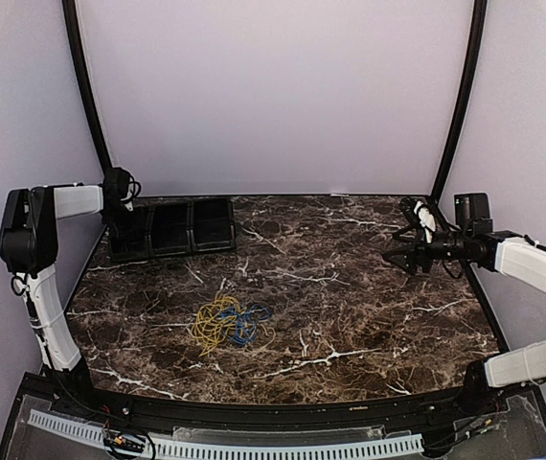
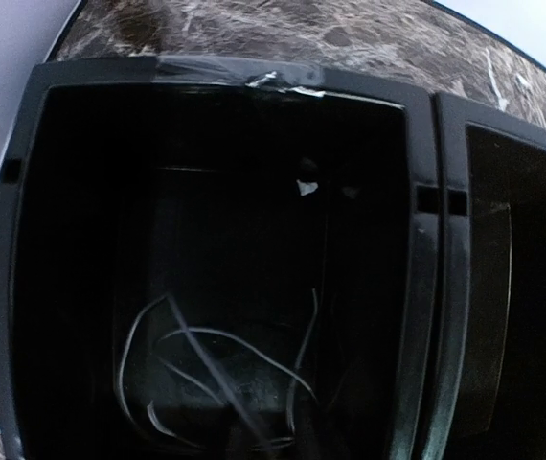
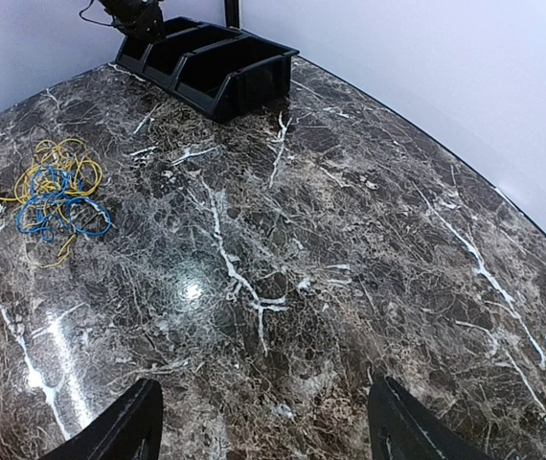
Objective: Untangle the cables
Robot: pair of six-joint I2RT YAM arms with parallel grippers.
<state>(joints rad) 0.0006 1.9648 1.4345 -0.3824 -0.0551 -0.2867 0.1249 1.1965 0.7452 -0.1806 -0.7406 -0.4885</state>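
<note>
The cables lie tangled together on the marble table, the yellow cable (image 1: 212, 322) (image 3: 58, 158) in loose loops and the blue cable (image 1: 245, 324) (image 3: 58, 213) wound through it. Neither gripper touches them. My left gripper (image 1: 122, 213) hangs over the leftmost compartment of the black bin tray (image 1: 172, 248) at the far left; its fingers are lost in the dark of the left wrist view. A thin pale grey cord (image 2: 225, 369) lies loose on that compartment's floor. My right gripper (image 1: 410, 253) (image 3: 268, 433) hovers open above bare table at the right, nothing between its fingers.
The black tray (image 3: 227, 88) (image 2: 426, 240) has three compartments in a row along the far left of the table. Purple walls and two black curved posts (image 1: 460, 105) close in the back. The table's raised black edge runs along the front.
</note>
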